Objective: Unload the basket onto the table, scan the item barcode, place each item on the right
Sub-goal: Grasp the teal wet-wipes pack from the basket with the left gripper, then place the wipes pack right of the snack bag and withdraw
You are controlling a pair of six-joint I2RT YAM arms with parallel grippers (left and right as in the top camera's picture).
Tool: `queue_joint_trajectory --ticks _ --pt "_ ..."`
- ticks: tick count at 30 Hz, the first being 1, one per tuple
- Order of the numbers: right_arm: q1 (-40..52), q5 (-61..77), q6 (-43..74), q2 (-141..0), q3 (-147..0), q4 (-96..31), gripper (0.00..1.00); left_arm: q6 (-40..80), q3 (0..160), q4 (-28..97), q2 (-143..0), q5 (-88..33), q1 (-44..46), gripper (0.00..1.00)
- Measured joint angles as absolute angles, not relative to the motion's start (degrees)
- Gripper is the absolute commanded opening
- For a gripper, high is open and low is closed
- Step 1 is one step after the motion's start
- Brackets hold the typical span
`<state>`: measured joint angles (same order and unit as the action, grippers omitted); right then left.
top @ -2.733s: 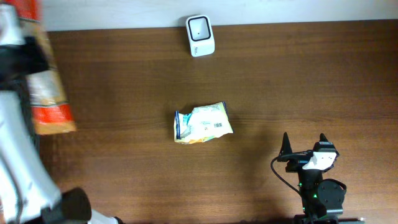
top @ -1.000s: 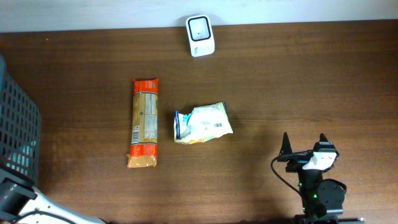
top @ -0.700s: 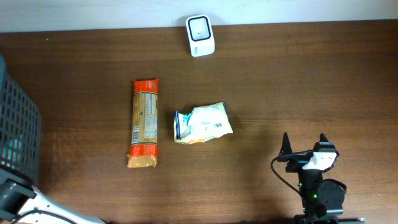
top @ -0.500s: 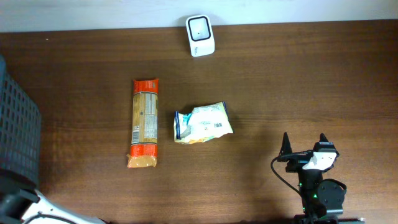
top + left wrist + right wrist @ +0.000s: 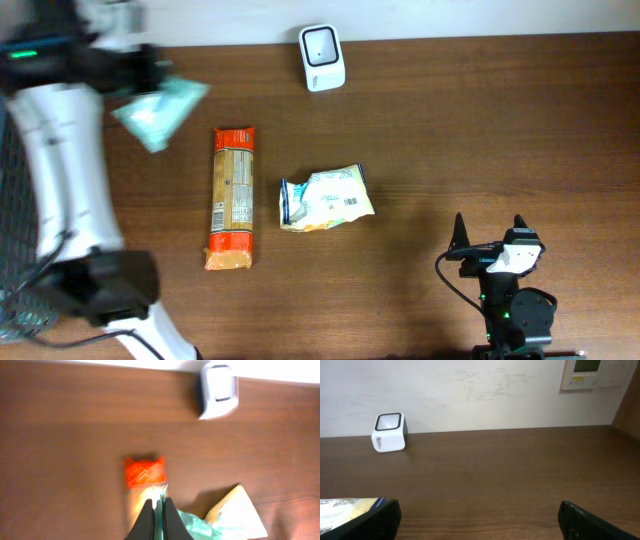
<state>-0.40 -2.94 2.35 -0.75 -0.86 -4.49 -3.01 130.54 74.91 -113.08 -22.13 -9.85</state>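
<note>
**Left claw pinching a pale green packet over the table's far-left area**

The left gripper [image 5: 159,516] is pressing its two dark fingers fully together on one edge of a pale green, crinkly plastic packet [image 5: 160,110]. In the wrist view the packet is spreading out below and to the right of the fingertips, touching them only at the pinched edge. From overhead it is showing over the far-left part of the dark brown wooden table [image 5: 480,130], just left of the far end of a long bag and well apart from the scanner. The packet is coming out blurred, so no print on it is readable. It is reading as a rough diamond, its long axis slanting from near-left to far-right, with one corner pointing toward the scanner's side of the table.

The white boxy barcode scanner with a dark window [image 5: 321,44] is standing at the table's far edge (the small dark marking on its side is too fine to read). The long bag with orange ends and tan contents [image 5: 232,212] is lying with its long axis running far to near, and its pale label panel is illegible. Just right of it, a crumpled white, yellow and blue wrapper [image 5: 327,197] is lying with a barcode facing up near its right end.

The right gripper [image 5: 490,238] is sitting at the near-right edge with its jaws spread wide, holding nothing.
</note>
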Motion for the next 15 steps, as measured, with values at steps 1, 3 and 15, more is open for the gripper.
queue_joint_trajectory --ticks 1,3,15 --pt "-0.40 -2.96 2.37 -0.73 -0.86 -4.49 0.99 -1.39 122.32 66.26 -113.75 -22.39 1.39 0.00" --pt "-0.40 -2.94 2.33 -0.69 -0.86 -4.49 0.99 1.58 114.87 52.21 -114.02 -22.37 9.58 0.00" --pt "-0.40 -2.96 2.35 -0.69 -0.86 -4.49 0.99 6.63 104.66 31.92 -123.00 -16.40 42.85 0.39"
